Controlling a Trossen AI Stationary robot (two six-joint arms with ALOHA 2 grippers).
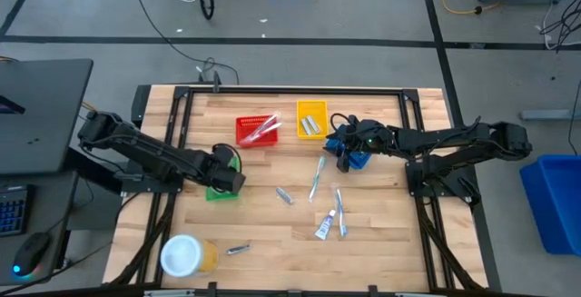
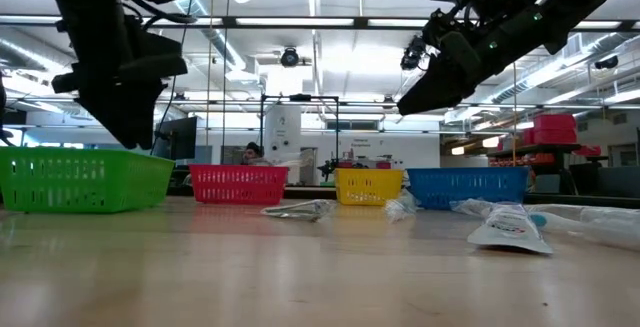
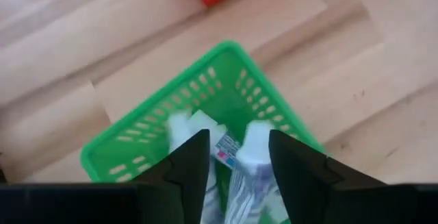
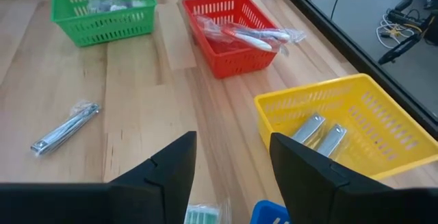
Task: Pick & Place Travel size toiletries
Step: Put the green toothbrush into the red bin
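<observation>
Two grippers are hanging over baskets right now, and both are showing spread fingers with nothing pinched between them. The left gripper (image 3: 236,166) is poised directly above the green basket (image 3: 205,94), left of centre in the high view, and white tubes (image 3: 256,152) are lying in the basket just beneath the open fingers, so this looks like a drop-off spot for tubes. Over on the right of the overhead frame, the right gripper (image 4: 229,162) is hovering above the blue basket (image 1: 357,159), fingers apart and empty, likely lining up for the next pick. The sorting seems to be by kind: wrapped toothbrushes (image 4: 246,35) are sitting in the red basket (image 4: 229,53), and flat silver items (image 4: 321,133) in the yellow basket (image 4: 328,107). Several loose toiletries are waiting on the bare table (image 1: 390,242) at lower centre: a white tube (image 1: 322,228), slim wrapped pieces (image 1: 316,179) and a small silver item (image 1: 284,195). A white-lidded jar (image 1: 182,255) is standing at the lower left with another silver item (image 1: 238,250) beside it. Nothing is blocking the scattered pieces, though the crinkly wrappers may be making a clean grip tricky.
</observation>
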